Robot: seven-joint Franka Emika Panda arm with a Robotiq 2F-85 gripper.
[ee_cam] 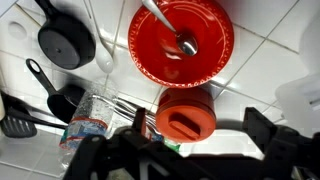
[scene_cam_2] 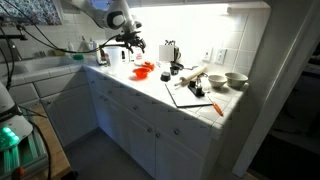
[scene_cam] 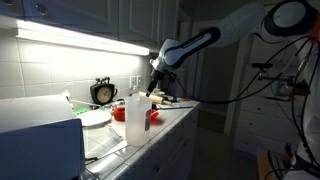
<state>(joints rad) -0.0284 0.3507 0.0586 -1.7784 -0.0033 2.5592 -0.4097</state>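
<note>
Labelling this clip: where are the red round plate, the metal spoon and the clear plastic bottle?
Red round plate [ee_cam: 212,35]: wrist view, bare inner surface.
Metal spoon [ee_cam: 186,45]: wrist view, spoon bowl.
Clear plastic bottle [ee_cam: 90,118]: wrist view, its side.

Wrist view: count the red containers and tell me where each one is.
2. A red bowl with a spoon in it at the top; a smaller red lidded container just below it. More may lie outside the frame.

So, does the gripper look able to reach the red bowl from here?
Probably yes. The gripper hangs open above the orange container, and the red bowl lies just beside that, uncovered; only the spoon resting in it could get in the way.
</note>
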